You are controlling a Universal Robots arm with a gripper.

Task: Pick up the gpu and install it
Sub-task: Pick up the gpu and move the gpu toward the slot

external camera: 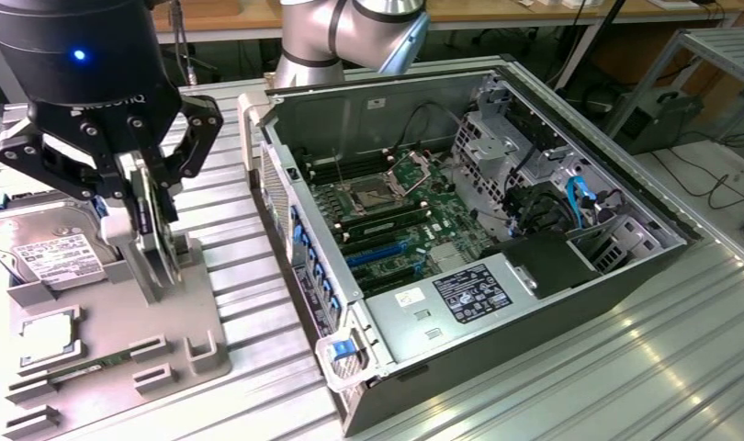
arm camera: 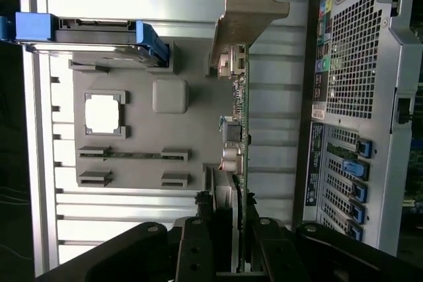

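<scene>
The gpu (external camera: 162, 262) stands upright on edge over the grey holder tray (external camera: 195, 303) at the exterior view's left. It is a thin green card with a silver end bracket (arm camera: 248, 11). My black gripper (external camera: 149, 207) comes down on it from above and is shut on its top edge, one finger on each face. In the wrist view the gpu (arm camera: 241, 97) runs edge-on away from the gripper (arm camera: 231, 252). Whether its lower edge still rests in the tray slot I cannot tell. The open computer case (external camera: 470, 230) lies to the exterior view's right, with its motherboard (external camera: 385, 211) exposed.
On the tray a silver hard drive (external camera: 48, 253) with blue rails (arm camera: 92, 34) sits beside the gpu. A square processor (external camera: 48, 335) and a slim RAM stick (external camera: 78, 372) lie nearer the front. The case's rear panel (arm camera: 370, 97) stands close alongside. The robot arm's base (external camera: 347, 37) is behind the case.
</scene>
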